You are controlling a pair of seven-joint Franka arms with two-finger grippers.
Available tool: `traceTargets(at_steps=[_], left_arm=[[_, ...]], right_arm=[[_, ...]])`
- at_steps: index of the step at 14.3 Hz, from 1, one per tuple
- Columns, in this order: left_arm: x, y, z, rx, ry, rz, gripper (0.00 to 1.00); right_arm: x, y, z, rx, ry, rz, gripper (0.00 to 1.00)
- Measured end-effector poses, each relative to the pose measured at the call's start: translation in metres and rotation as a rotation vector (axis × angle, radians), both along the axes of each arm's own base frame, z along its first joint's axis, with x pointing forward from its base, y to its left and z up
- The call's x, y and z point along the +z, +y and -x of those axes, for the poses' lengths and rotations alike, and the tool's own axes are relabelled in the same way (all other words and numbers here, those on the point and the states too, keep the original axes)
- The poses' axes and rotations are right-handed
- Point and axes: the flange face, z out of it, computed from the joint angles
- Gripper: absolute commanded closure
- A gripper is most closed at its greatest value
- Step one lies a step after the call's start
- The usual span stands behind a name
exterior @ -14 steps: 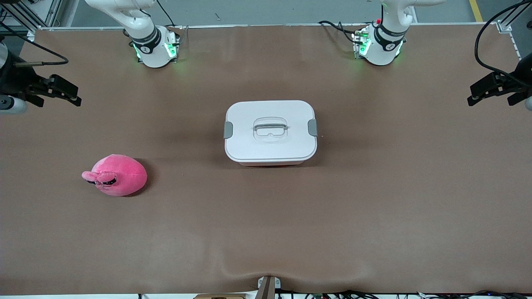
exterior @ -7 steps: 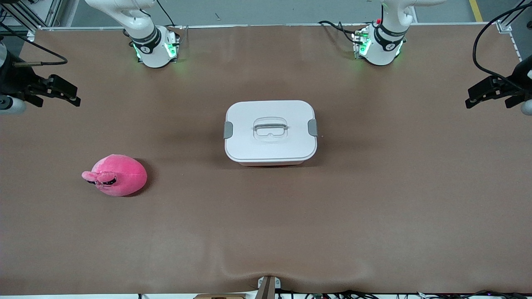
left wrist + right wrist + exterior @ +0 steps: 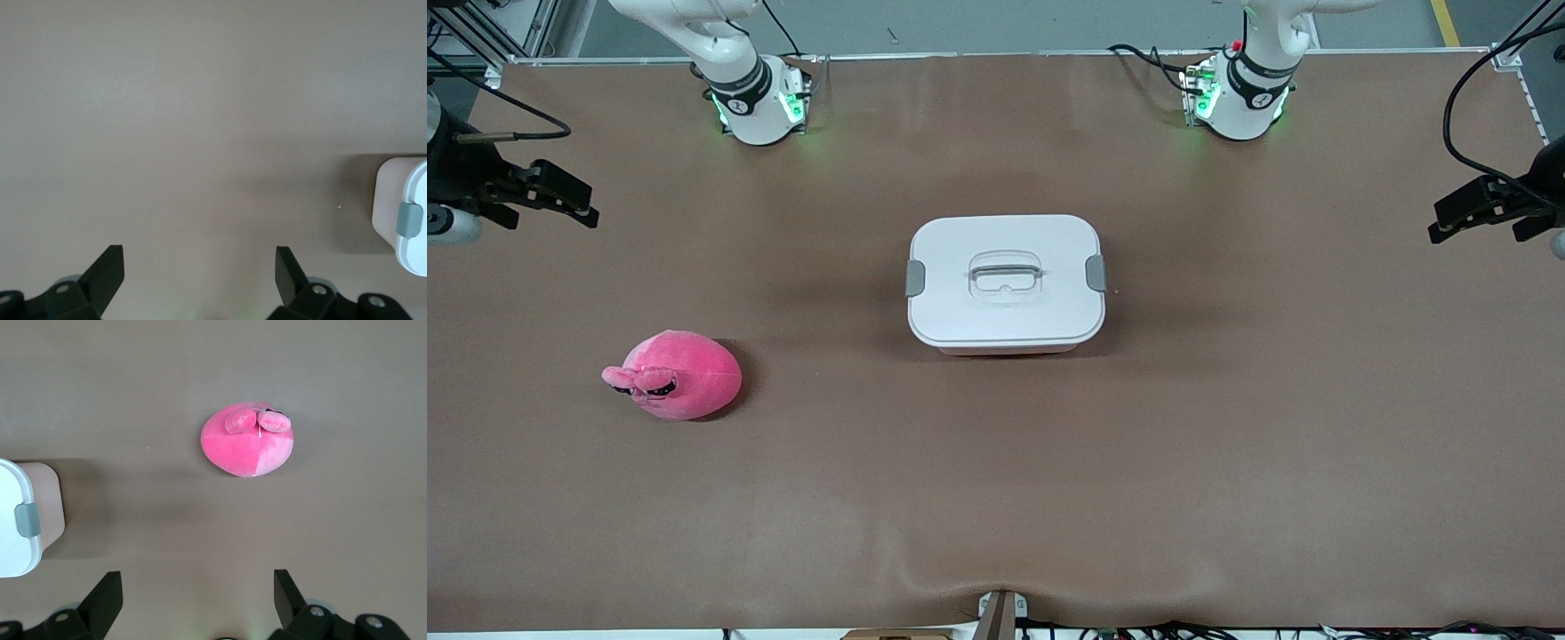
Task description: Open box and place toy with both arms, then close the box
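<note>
Brown table, lidded box, toy, no readable writing

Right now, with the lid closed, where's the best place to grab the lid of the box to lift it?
Probably the grey handle in the recessed centre of the white lid, taken from straight above. It lies flat across the box between the two grey side clips, which likely need releasing first.

lid: white, grey side clips
tub: translucent pink
plush toy: hot pink, dark eye marks
table: plain brown
</note>
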Motion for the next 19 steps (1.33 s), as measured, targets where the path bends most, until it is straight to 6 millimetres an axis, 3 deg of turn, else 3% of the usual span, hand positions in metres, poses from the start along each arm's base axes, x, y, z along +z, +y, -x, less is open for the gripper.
traceTargets(at_steps=[6,10,19], left_arm=[[-0.003,0.011,-0.011,0.02,-0.041,-0.002,0.0],[-0.022,0.016,-0.021,0.03,-0.013,-0.004,0.0],[-0.024,-0.002,-0.024,0.279,-0.014,-0.008,0.0]], right_arm=[[0.001,-0.001,-0.001,-0.002,-0.011,0.0,0.0],[0.001,-0.001,-0.002,-0.002,-0.019,-0.001,0.0],[0.001,-0.001,-0.002,-0.001,-0.019,-0.001,0.0]])
